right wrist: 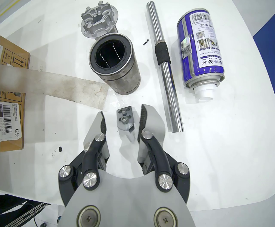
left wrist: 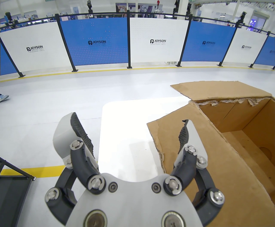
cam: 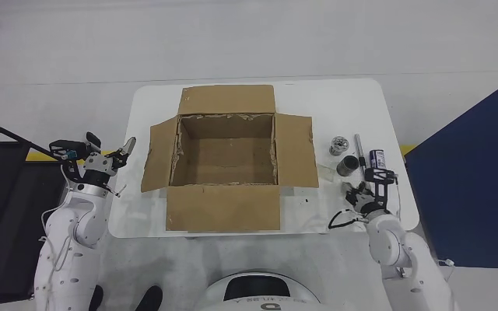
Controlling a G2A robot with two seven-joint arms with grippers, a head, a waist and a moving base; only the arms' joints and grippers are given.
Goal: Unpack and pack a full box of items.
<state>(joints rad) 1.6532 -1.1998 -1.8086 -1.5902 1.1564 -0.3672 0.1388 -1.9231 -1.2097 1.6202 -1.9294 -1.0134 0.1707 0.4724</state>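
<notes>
Open cardboard box (cam: 226,159) on table (cam: 342,101), spray can (cam: 378,159) beside metal rod (cam: 359,146)

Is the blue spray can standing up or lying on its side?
Lying on its side: the spray can rests lengthwise on the table, label facing up, beside the steel rod.

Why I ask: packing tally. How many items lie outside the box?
5, beside the box: flanged casting, bearing sleeve, steel rod, spray can, and a small bracket inside the open right gripper. None seems hidden.

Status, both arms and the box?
Left gripper, jaws open, beside box. Right gripper, jaws open astride small bracket. Rod, can, bearing close by.
</notes>
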